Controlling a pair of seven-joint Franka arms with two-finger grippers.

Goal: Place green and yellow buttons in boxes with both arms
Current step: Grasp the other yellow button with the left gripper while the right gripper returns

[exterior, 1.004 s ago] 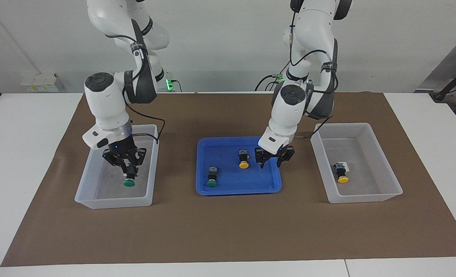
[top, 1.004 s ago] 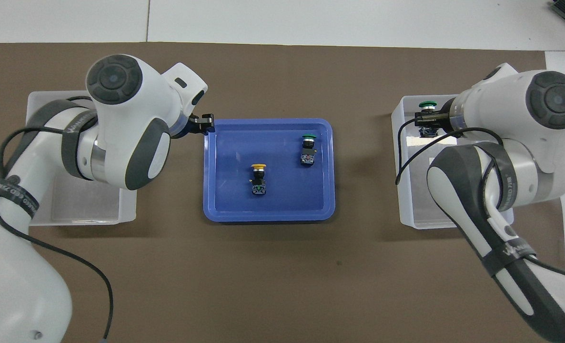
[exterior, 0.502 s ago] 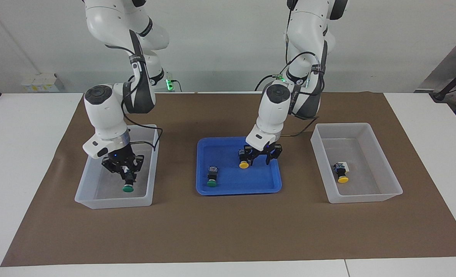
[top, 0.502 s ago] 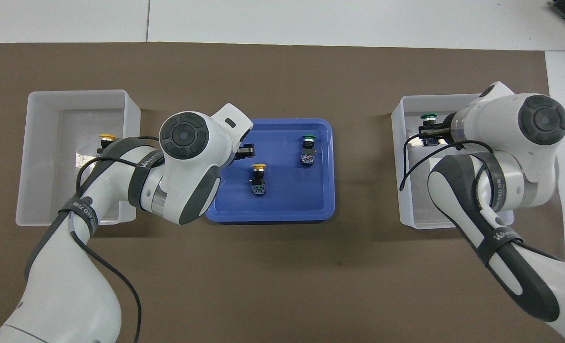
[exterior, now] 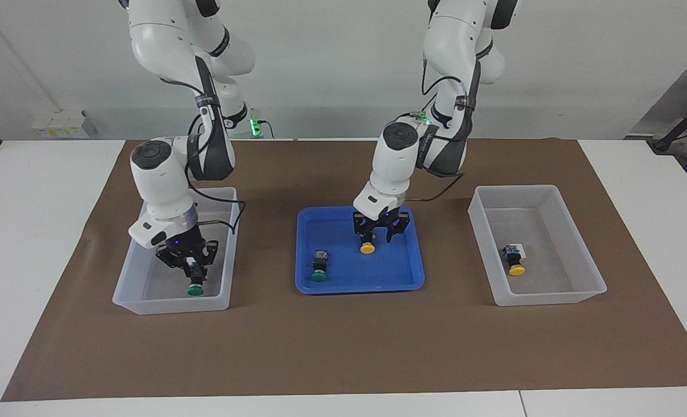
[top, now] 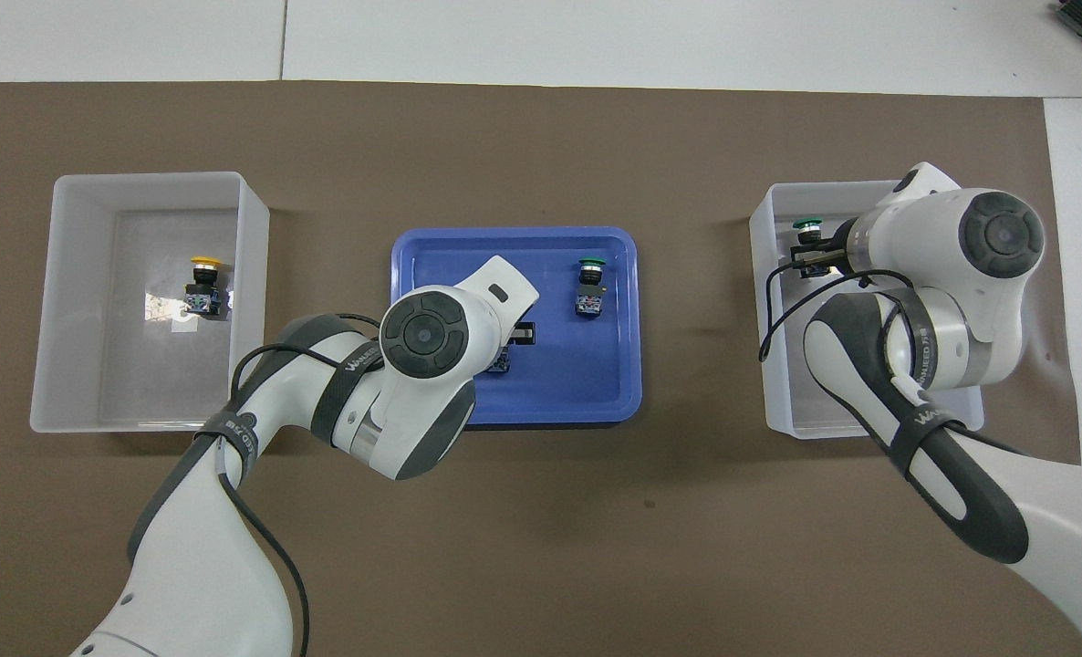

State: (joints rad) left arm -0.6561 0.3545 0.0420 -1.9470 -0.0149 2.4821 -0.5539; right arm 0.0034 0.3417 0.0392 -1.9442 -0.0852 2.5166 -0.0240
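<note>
Left gripper (exterior: pixel 380 233) part-closed astride yellow-capped push-button (exterior: pixel 367 245) in shallow blue tray (exterior: pixel 332 285); off-centre squeeze risks tipping it. Right gripper (exterior: pixel 192 267) clamps green-capped push-button (exterior: pixel 194 288) inside translucent white bin (exterior: pixel 170 304).

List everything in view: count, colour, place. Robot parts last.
Green buttons: 2. One held by the right gripper inside the bin at the right arm's end; one lying in the tray.
Yellow buttons: 2. One in the tray, under the left gripper; one lying in the bin at the left arm's end.
Bins: 2, translucent white, one at the right arm's end, one at the left arm's end.
Tray: 1, blue, mid-table between the bins.
Mat: 1, brown, under all of these.
Table: 1, white.
Right gripper: black, shut on the green button, down in its bin.
Left gripper: black, straddling the yellow button in the tray.
</note>
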